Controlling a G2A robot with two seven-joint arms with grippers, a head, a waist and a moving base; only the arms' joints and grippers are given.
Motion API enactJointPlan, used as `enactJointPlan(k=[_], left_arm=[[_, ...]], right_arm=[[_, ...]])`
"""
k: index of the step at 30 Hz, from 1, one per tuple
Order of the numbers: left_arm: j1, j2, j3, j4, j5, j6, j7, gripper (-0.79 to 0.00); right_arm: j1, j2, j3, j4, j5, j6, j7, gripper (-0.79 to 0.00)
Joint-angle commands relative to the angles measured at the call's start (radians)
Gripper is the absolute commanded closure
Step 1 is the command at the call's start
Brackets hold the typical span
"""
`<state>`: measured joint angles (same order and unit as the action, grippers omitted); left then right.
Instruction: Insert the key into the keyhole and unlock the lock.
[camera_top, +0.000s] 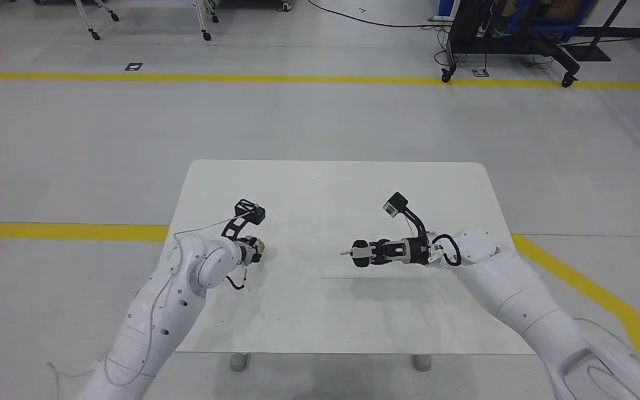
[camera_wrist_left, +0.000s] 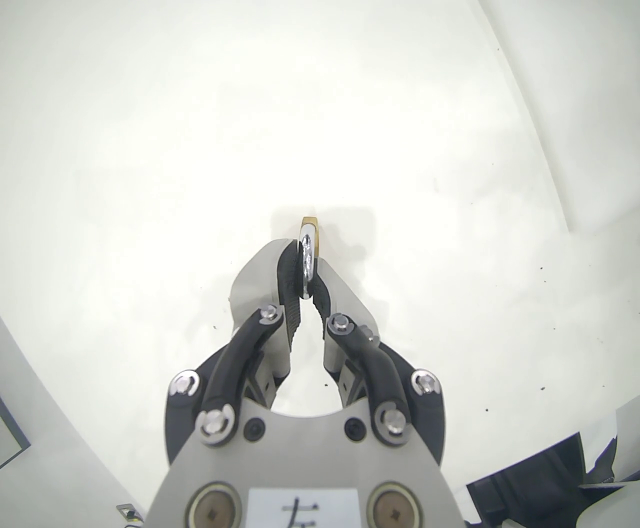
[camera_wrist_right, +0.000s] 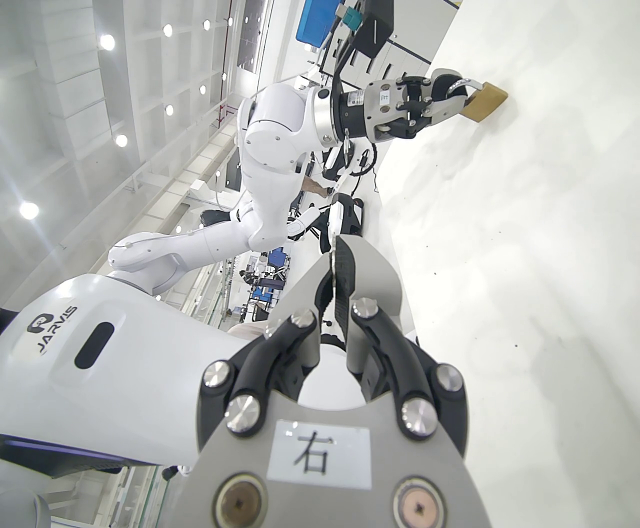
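The left gripper (camera_wrist_left: 306, 262) is pinching the padlock (camera_wrist_right: 484, 102) by its silver shackle, jaws pressed together on it, and the brass body is sitting low, seemingly touching the bench (camera_top: 330, 190). Well apart across the bench, the right gripper (camera_wrist_right: 336, 252) is clamping a thin silver blade edge-on between its jaws. I'm judging that to be the key (camera_wrist_right: 330, 280), and it's pointing toward the padlock. So we're looking at the approach step: both pieces are in hand and nothing is inserted yet. The next move is calling for closing that gap, lining the blade up with the keyhole, which I can't make out from here, sliding in straight, then twisting.
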<state>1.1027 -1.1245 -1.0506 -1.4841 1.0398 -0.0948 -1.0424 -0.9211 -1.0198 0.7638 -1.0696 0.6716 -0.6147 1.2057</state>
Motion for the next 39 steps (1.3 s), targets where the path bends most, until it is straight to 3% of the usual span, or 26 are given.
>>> enactJointPlan(k=[1, 4, 9, 13, 17, 19, 29, 35, 39], left_arm=[[-0.005, -0.002, 0.004, 0.003, -0.003, 0.002, 0.005, -0.126], [-0.009, -0.004, 0.005, 0.008, -0.012, 0.000, 0.014, -0.231], [-0.011, -0.006, 0.003, 0.014, -0.024, -0.005, 0.017, -0.277], [-0.013, -0.007, 0.002, 0.018, -0.027, -0.010, 0.019, -0.169], [-0.018, -0.009, 0.004, 0.025, -0.031, -0.009, 0.025, -0.111], [-0.023, -0.011, 0.007, 0.034, -0.026, -0.010, 0.025, 0.000], [-0.035, -0.016, 0.015, 0.053, -0.015, -0.003, 0.028, 0.000], [0.006, -0.011, -0.030, -0.029, -0.034, 0.016, 0.131, 0.000], [0.006, -0.011, -0.030, -0.029, -0.034, 0.016, 0.131, 0.000]], right_arm=[[0.000, 0.000, 0.000, 0.000, 0.000, 0.000, 0.000, 0.000], [0.000, 0.000, 0.000, 0.000, 0.000, 0.000, 0.000, 0.000], [0.000, 0.000, 0.000, 0.000, 0.000, 0.000, 0.000, 0.000], [0.000, 0.000, 0.000, 0.000, 0.000, 0.000, 0.000, 0.000], [0.000, 0.000, 0.000, 0.000, 0.000, 0.000, 0.000, 0.000], [0.000, 0.000, 0.000, 0.000, 0.000, 0.000, 0.000, 0.000], [0.000, 0.000, 0.000, 0.000, 0.000, 0.000, 0.000, 0.000], [0.000, 0.000, 0.000, 0.000, 0.000, 0.000, 0.000, 0.000], [0.000, 0.000, 0.000, 0.000, 0.000, 0.000, 0.000, 0.000]])
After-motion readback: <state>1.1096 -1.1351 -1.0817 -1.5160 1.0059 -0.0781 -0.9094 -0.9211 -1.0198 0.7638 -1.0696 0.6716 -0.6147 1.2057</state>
